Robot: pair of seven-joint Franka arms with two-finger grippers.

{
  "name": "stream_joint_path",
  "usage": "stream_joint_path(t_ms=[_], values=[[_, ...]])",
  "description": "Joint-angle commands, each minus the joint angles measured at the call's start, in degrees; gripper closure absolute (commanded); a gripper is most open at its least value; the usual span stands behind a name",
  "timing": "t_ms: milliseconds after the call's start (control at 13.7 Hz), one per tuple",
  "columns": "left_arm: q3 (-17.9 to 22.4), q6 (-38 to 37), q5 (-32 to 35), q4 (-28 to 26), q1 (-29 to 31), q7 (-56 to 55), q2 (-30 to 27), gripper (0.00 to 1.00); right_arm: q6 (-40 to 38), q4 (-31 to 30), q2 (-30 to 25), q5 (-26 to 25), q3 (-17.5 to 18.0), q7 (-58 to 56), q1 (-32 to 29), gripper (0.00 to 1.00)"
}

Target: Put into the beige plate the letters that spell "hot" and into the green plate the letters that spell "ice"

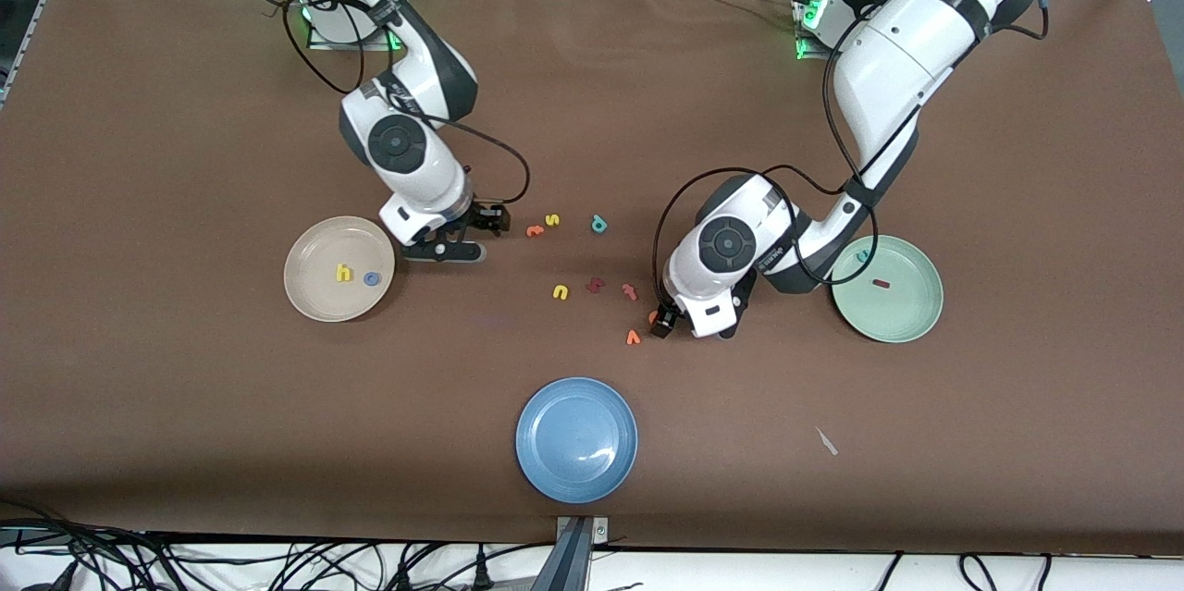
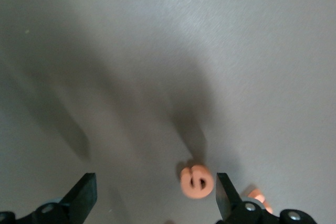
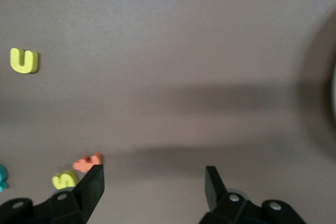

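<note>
so rn your left gripper [image 1: 668,325] is down low over the table near the loose letters, jaws spread wide w/ nothing in them. the orange e [image 2: 196,181] sits on the table btwn the fingers in the left wrist view, hugging one finger more than the other, so imo you're lined up to pinch it for the green plate [image 1: 911,318]. that plate sits at the left arm's end and already has the dark red i [image 1: 881,283] and the teal c [image 1: 863,254] in it, so the e looks like the last one for "ice".

your right gripper [image 1: 462,235] hangs just beside the beige plate [image 1: 310,295], jaws well open, empty too. the yellow h [image 1: 344,273] and blue o [image 1: 372,278] lie in that plate already, a little apart. the orange t [image 1: 534,230] is on the table next to a yellow s [image 1: 552,220], near that gripper, prob your next grab.

leftovers in the middle: teal p/d [image 1: 598,224], yellow u [image 1: 560,292], a dark red letter [image 1: 595,284], a pinkish t-like one [image 1: 630,291], an orange v [image 1: 634,338] right by the left gripper, so watch you don't nudge it. blue plate [image 1: 536,461] sits nearest the front cam w/ nothing in it.

surface is a brown mat over the table [image 1: 139,387], a small pale scrap [image 1: 826,441] lying on it, cables along the front edge, metal framing up by the bases.
</note>
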Motion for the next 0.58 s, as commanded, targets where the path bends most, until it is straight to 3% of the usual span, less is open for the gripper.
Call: stream_joint_path(t_ms=[0, 218, 291, 509], values=[[0.46, -0.82, -1.93, 3.12, -1.23, 0.9, 0.98, 0.04, 3.66, 0.56, 3.21, -5.88, 0.04, 10.87, 2.54, 0.14], [2.56, -0.73, -1.93, 5.05, -3.77, -2.18, 2.3, 0.04, 3.67, 2.32, 5.68, -10.47, 0.04, 18.62, 4.65, 0.14], [4.58, -0.65, -1.93, 5.58, -5.17, -2.62, 2.39, 0.04, 3.67, 2.5, 6.04, -11.0, 0.04, 19.86, 5.27, 0.14], [5.3, -0.82, -2.1, 7.42, -5.89, -2.8, 3.79, 0.04, 3.67, 3.99, 7.27, -12.06, 0.04, 22.5, 6.32, 0.15]])
